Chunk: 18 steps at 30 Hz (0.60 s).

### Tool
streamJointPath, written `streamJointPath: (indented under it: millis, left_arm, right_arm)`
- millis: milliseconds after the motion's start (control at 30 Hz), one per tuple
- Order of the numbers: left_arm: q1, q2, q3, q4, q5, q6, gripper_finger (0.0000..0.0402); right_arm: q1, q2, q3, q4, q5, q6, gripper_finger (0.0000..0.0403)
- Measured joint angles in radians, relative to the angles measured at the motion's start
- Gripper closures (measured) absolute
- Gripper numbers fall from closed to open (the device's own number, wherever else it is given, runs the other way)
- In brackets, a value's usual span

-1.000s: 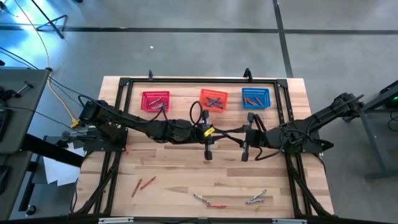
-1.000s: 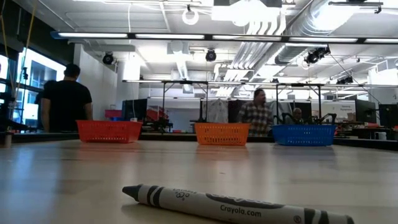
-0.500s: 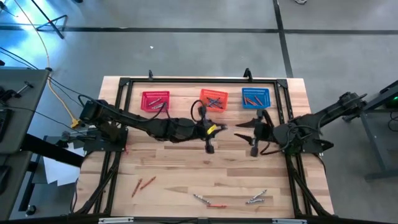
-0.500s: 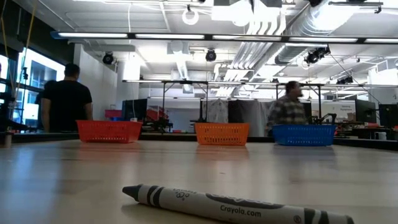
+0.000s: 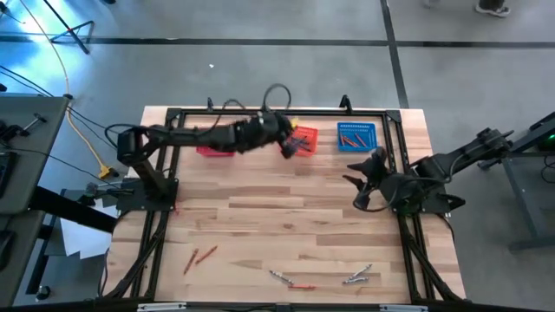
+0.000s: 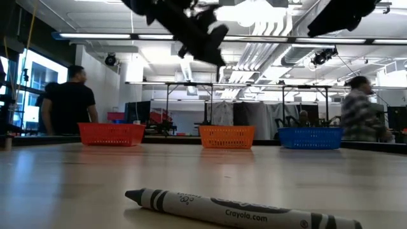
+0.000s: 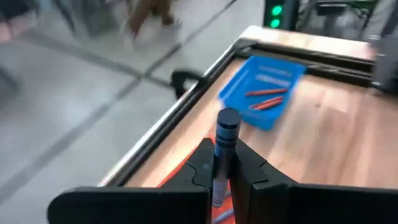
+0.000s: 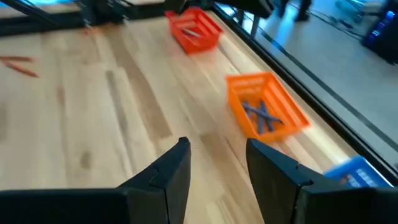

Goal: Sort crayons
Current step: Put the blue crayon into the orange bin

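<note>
Two arms at the wooden table point(image 5: 260, 204). Left arm is stretched across the far side; the left gripper point(image 5: 287, 147) sits at the near-left edge of the orange basket point(image 5: 303, 139), with the red basket point(image 5: 212, 149) back along its forearm, partly covered. Its fingers point(image 7: 202, 167) are pressed together on a grey crayon point(image 7: 225, 144), which stands up between them with its tip clear above the fingertips. Beyond that gripper, to its far right, is the blue basket point(image 7: 264, 90) with red-orange crayons point(image 7: 267, 98) lying in it.

Loose crayons remain on the table's near side, well apart from both grippers: two red-orange crayons point(image 5: 199, 257) toward the near-left, a grey and red-orange group point(image 5: 290, 280) near the front edge, and a small grey cluster point(image 5: 356, 276) to its right. In the low view one grey crayon point(image 6: 238, 208) lies close to the camera.

Right gripper point(image 5: 362, 178) is raised off the table, on the near side of the blue basket and not touching it. Its fingers point(image 8: 174, 168) are spread, nothing between them. Ahead of it the orange basket holds bluish crayons point(image 8: 261, 115); the red basket farther off has grey ones point(image 8: 196, 30).

People stand in the room behind the table.
</note>
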Motion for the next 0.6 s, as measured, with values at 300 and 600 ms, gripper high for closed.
streamJointPath:
  millis: [300, 600]
  left_arm:
    - [0.158, 0.167, 0.000, -0.009, 0.232, -0.246, 0.0397]
    - [0.166, 0.306, 0.000, 0.125, 0.305, -0.281, 0.0396]
  right_arm:
    - [0.000, 0.070, 0.000, -0.030, 0.047, 0.046, 0.0253]
    - [-0.002, 0.123, 0.000, -0.030, 0.047, 0.068, 0.0253]
